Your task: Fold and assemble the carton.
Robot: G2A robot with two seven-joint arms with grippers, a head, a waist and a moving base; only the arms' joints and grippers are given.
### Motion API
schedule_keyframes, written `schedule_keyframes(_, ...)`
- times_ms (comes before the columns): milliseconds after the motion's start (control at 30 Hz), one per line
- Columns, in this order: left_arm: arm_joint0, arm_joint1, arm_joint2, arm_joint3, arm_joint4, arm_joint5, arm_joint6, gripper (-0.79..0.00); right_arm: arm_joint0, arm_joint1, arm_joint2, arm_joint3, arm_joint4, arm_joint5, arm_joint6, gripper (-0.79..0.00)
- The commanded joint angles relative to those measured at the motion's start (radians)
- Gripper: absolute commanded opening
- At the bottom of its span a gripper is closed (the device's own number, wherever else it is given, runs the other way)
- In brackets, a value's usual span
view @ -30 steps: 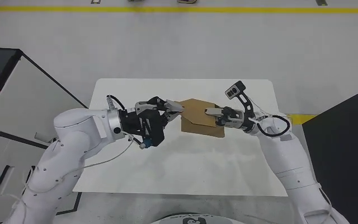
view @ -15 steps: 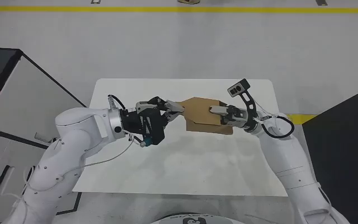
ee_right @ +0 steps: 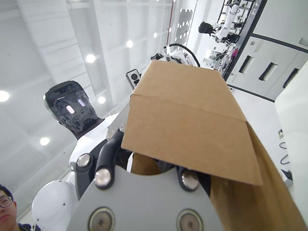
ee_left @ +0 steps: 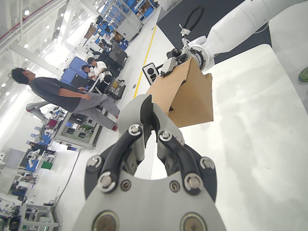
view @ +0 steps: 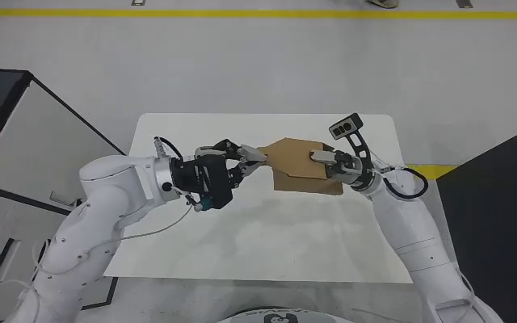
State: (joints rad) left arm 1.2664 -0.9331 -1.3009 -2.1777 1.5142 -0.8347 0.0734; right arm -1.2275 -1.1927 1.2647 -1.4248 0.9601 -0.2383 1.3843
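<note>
Item one: brown corrugated cardboard carton (view: 303, 167), partly folded, one end open, held above the white rectangular table (view: 242, 242) between both arms. I log the left gripper (ee_left: 149, 114) as clenched on a flap edge at the carton's left end, its fingers pinched tight on the cardboard. The right gripper (view: 322, 157) grasps the carton's right end at the upper panel, and the cardboard hides most of it in the right wrist view. Item two: the table, directly beneath the carton. Item three: yellow floor line (view: 242, 13), well beyond the carton. Item four: dark floor mat (view: 485, 210), to the carton's right. Item five: black-framed panel (view: 24, 105), well to the carton's left.
</note>
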Motion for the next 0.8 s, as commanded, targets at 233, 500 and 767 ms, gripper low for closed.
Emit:
schedule_keyframes(233, -0.008, -0.004, 0.043, -0.011, 0.000, -0.008, -0.001, -0.785, 0.008, -0.005, -0.008, 0.011, 0.032, -0.004, 0.016, -0.785)
schedule_keyframes(500, -0.022, -0.006, 0.057, -0.004, 0.005, -0.013, -0.005, -0.785, 0.010, -0.007, -0.015, 0.023, 0.035, 0.007, 0.036, -0.785)
schedule_keyframes(767, -0.023, -0.005, 0.055, 0.002, 0.011, -0.017, -0.018, -0.785, 0.018, -0.008, -0.022, 0.027, 0.038, 0.005, 0.080, -0.785)
